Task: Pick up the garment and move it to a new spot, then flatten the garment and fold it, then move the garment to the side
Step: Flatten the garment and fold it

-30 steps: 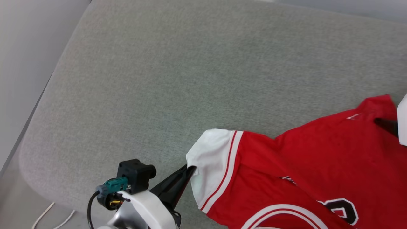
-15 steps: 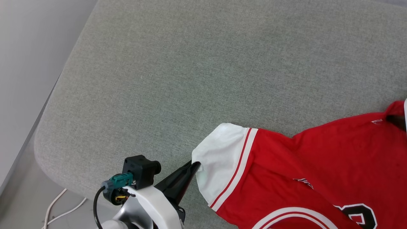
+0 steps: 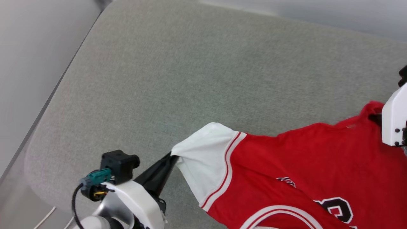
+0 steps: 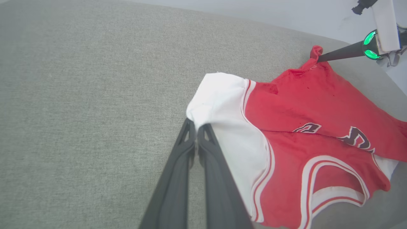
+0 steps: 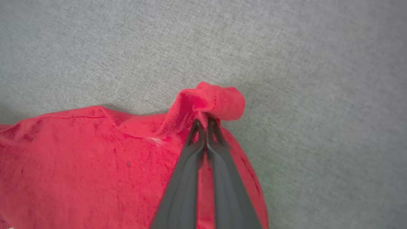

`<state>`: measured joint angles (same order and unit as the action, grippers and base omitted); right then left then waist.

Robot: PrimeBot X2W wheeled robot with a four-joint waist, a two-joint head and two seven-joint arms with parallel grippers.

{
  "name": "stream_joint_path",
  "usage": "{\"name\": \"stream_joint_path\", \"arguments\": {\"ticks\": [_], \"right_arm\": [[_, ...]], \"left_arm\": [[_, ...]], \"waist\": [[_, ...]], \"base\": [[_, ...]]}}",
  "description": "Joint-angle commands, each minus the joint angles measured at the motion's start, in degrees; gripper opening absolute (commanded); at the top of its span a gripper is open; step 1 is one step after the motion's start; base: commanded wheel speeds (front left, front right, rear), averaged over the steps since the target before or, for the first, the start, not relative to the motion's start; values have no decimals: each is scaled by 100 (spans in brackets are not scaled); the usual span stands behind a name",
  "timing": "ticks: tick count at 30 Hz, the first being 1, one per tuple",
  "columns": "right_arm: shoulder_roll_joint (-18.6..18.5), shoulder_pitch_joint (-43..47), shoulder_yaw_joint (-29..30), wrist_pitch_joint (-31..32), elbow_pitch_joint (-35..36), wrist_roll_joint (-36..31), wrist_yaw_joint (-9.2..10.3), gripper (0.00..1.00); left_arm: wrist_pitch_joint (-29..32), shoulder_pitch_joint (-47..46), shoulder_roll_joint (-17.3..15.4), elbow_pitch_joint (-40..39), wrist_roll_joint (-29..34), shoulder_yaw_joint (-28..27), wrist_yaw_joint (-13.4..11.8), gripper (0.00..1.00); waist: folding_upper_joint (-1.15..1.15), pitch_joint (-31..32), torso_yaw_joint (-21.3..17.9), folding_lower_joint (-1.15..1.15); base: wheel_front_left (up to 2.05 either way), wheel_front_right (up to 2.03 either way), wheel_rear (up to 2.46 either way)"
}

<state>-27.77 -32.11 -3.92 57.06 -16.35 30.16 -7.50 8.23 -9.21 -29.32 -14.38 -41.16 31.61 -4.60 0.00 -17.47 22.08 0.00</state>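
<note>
The garment (image 3: 295,171), a red jersey with white sleeves and black print, is stretched above the grey cushion at the lower right of the head view. My left gripper (image 3: 171,156) is shut on the edge of its white sleeve (image 3: 203,159); the left wrist view shows the left gripper (image 4: 196,123) pinching the sleeve (image 4: 222,101). My right gripper (image 5: 203,122) is shut on a bunched red edge of the garment (image 5: 95,159). The left wrist view has the right gripper (image 4: 319,58) at the garment's far corner (image 4: 314,51). Part of the black print (image 3: 337,206) shows.
A wide grey cushion (image 3: 178,79) lies under everything, with open fabric to the left and beyond the garment. Its rounded left edge (image 3: 31,146) drops to a pale floor, where a white cable (image 3: 44,219) lies. A pale wall (image 3: 28,47) runs along the left.
The head camera has shifted. The white sleeve, held in my left gripper, is now pulled out further left, and the garment looks more taut between the two grippers.
</note>
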Motion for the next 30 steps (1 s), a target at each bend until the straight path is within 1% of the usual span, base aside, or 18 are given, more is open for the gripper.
{"name": "stream_joint_path", "arguments": {"ticks": [1, 4, 8, 13, 15, 21, 26, 30], "right_arm": [[-19, -82, -54, -186, 66, 132, 1, 0], [-2, -129, -102, -409, 121, 291, 2, 0], [20, -233, -140, -796, 344, 576, 2, 0], [7, -212, -141, -1015, 861, 804, 1, 0], [56, -222, -108, -1077, 1073, 866, 2, 0], [222, -286, 50, -1107, 1816, 949, 2, 0], [441, -270, 226, -1027, 2421, 930, 2, 0], [653, -292, 371, -988, 2867, 926, 2, 0]], "left_arm": [[-44, 42, -85, -76, 14, -100, -57, 0], [-65, 31, -188, -168, 41, -211, -109, 0], [-192, -84, -328, -291, 56, -531, -248, 0], [-325, -286, -460, -524, 72, -894, -361, 0], [-418, -356, -525, -635, 70, -1095, -434, 0], [-636, -596, -726, -987, 161, -1651, -637, 0], [-773, -932, -776, -1300, 77, -2003, -661, 0], [-872, -1311, -856, -1490, 163, -2265, -726, 0]], "waist": [[0, 413, -337, 0], [0, 618, -487, 0], [0, 1018, -788, 0], [0, 1425, -1146, 0], [0, 1563, -1302, 0], [0, 1747, -1694, 0], [0, 1803, -1960, 0], [0, 1794, -2148, 0]], "base": [[0, 0, 0], [0, 0, 0], [0, 0, 0], [0, 0, 0], [0, 0, 0], [0, 0, 0], [0, 0, 0], [0, 0, 0]]}}
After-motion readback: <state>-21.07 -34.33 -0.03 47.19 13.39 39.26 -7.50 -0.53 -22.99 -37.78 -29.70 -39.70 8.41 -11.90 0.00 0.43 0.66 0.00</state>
